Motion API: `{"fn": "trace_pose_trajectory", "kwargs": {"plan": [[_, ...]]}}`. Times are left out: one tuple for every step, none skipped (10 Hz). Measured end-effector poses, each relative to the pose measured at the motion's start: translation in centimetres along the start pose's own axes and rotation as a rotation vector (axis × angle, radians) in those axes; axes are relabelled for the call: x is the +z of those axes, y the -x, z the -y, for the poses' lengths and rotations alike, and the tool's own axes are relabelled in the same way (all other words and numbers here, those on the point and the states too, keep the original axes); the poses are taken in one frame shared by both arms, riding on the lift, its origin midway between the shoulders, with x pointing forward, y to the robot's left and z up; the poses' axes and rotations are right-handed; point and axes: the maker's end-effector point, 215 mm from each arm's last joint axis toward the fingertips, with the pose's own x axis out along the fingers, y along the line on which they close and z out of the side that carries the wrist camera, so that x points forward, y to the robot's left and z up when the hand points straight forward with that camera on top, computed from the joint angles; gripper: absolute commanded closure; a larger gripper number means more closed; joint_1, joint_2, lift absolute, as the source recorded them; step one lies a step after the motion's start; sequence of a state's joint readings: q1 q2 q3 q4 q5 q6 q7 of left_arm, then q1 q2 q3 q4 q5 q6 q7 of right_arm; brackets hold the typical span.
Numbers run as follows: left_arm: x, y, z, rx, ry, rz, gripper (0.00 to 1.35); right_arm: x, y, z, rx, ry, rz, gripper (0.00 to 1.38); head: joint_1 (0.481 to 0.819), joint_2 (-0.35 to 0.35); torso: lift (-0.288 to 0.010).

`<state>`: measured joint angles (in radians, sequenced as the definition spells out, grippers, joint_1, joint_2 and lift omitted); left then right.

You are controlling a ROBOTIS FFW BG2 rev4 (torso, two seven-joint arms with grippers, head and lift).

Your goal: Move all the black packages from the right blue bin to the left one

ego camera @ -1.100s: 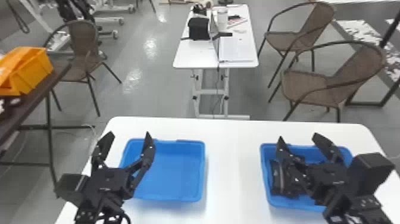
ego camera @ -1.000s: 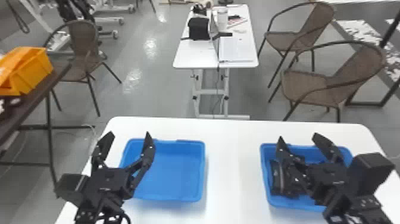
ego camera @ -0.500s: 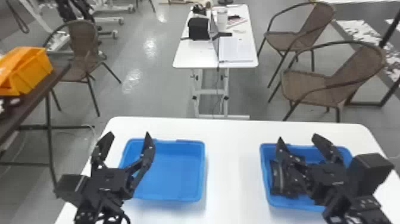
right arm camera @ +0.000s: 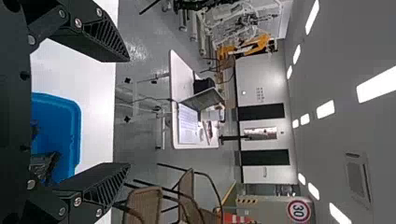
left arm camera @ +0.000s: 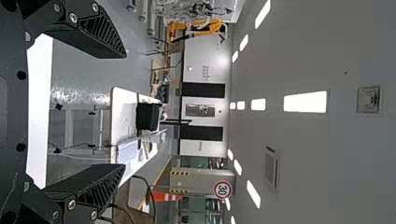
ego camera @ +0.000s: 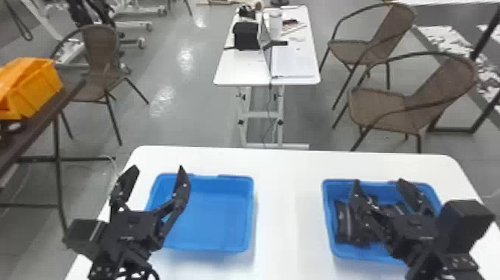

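white tabletop (ego camera: 282,208), with grey floor (ego camera: 186,119) beyond, carries the left bin (ego camera: 215,216) and the right bin (ego camera: 329,227) well apart, presumably so each arm has its own side. black packages (ego camera: 343,223) lie close together inside the right bin, partly hidden behind the right gripper (ego camera: 379,181); the left bin shows its blue base, so the transfer seems yet to begin. the left gripper (ego camera: 158,168) and the right gripper both hold their fingers wide, holding nothing, probably to leave room for straddling a package. both appear raised, likely to clear the rims. the next move calls for lowering the right gripper carefully, since crowded packages could snag one another.
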<state>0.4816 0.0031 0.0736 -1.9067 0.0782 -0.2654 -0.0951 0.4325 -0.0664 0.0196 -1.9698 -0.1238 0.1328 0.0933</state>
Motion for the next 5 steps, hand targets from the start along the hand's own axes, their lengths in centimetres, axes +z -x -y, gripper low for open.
{"fn": "trace_pose_trajectory", "kwargs": {"plan": [[0.0, 0.0, 0.0, 0.0, 0.0, 0.0, 0.2, -1.3, 0.4, 1.1, -0.021, -0.007, -0.027, 0.24, 0.695, 0.055, 0.0], [0.0, 0.0, 0.0, 0.0, 0.0, 0.0, 0.2, -2.8, 0.9, 2.5, -0.045, -0.012, -0.058, 0.24, 0.695, 0.035, 0.0], [0.0, 0.0, 0.0, 0.0, 0.001, 0.0, 0.2, -5.1, 1.6, 4.5, -0.08, -0.024, -0.106, 0.24, 0.695, 0.022, 0.0], [0.0, 0.0, 0.0, 0.001, 0.001, -0.001, 0.2, -7.4, 2.3, 6.4, -0.114, -0.047, -0.151, 0.24, 0.695, -0.004, 0.0], [0.0, 0.1, -0.1, 0.001, 0.001, -0.001, 0.2, -9.5, 2.9, 8.1, -0.127, -0.076, -0.188, 0.24, 0.695, -0.026, 0.0]]}}
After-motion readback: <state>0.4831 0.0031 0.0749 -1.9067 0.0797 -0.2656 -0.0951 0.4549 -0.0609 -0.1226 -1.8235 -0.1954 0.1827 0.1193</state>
